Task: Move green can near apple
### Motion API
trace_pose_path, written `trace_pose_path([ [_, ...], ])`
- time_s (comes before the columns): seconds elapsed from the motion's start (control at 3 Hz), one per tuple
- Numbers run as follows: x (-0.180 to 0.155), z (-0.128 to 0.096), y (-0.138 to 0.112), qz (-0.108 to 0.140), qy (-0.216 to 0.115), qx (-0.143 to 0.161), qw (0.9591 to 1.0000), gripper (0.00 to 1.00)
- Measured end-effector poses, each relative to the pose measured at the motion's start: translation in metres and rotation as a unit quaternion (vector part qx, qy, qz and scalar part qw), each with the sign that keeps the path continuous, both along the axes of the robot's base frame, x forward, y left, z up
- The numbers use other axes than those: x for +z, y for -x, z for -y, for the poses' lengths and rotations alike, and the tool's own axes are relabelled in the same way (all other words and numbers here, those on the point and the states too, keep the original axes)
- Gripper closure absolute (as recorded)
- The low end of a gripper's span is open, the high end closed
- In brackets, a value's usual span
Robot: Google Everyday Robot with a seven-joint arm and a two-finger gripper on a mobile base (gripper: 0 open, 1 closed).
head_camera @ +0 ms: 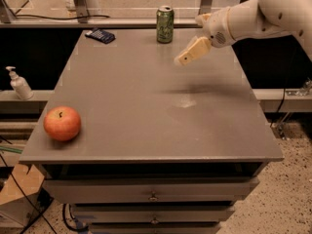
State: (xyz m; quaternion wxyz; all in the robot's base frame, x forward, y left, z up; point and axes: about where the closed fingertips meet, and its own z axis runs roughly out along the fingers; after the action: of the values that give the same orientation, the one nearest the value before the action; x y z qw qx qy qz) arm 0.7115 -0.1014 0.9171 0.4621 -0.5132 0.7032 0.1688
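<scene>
Room is lying open across most of the grey table (pixel 146 130) — bare surface is running from the middle out to the right edge and the front right corner. The green can (pixel 165 24) is standing upright at the far edge, a little right of its midpoint, its long axis running vertical and its silver top facing up. The apple (pixel 62 123) is sitting near the front left corner, just in from the left edge, stem pointing up, well apart from the can. The gripper (pixel 182 59) is hanging above the far right part of the table, just right of the can and a little nearer the front, slanting down toward the left — it is touching nothing and holding nothing, and it is fully open. A small dark blue object (pixel 100 35) is lying at the far left corner.
</scene>
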Motion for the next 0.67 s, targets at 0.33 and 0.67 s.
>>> trace_pose_path([
  [0.33,-0.002,-0.008,-0.011,0.012,-0.025,-0.011,0.9996,0.0],
  [0.67,0.0,-0.015,-0.037,0.042,-0.084,-0.027,0.9952,0.0],
])
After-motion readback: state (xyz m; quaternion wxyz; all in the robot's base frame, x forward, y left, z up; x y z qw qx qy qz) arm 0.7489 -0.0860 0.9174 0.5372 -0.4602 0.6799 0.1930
